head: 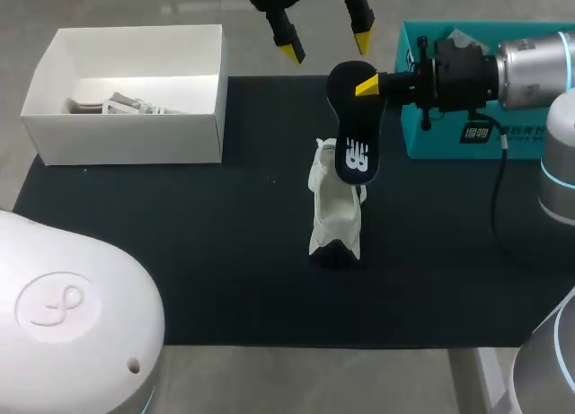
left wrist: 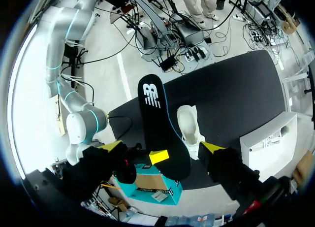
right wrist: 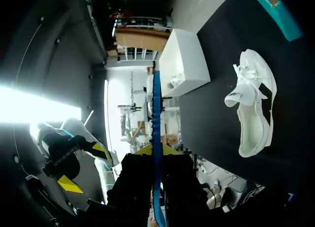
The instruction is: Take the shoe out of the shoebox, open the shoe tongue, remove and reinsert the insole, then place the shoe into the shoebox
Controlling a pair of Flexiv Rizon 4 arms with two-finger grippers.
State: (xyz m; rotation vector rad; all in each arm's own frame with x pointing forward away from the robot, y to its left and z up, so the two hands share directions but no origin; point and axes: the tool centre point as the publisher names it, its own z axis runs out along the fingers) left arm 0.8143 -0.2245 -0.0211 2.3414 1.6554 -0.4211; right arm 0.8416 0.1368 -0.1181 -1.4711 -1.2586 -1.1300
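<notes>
A white shoe (head: 334, 212) stands on the black mat (head: 180, 252) in the middle of the table, with its opening upward. Just above it hangs the black insole (head: 355, 131), pinched at its far end by my right gripper (head: 364, 89), which is shut on it. In the right wrist view the insole (right wrist: 156, 133) shows edge-on between the fingers, and the shoe (right wrist: 253, 113) lies beyond. My left gripper (head: 326, 46) hovers open behind the insole, touching nothing. In the left wrist view the insole (left wrist: 157, 118) lies ahead of its spread fingers, above the shoe (left wrist: 189, 126). The white shoebox (head: 126, 91) sits at the far left.
A teal box (head: 449, 136) stands at the back right, under my right arm. A white cable and small white parts lie inside the shoebox. A white joint of my left arm fills the near left corner.
</notes>
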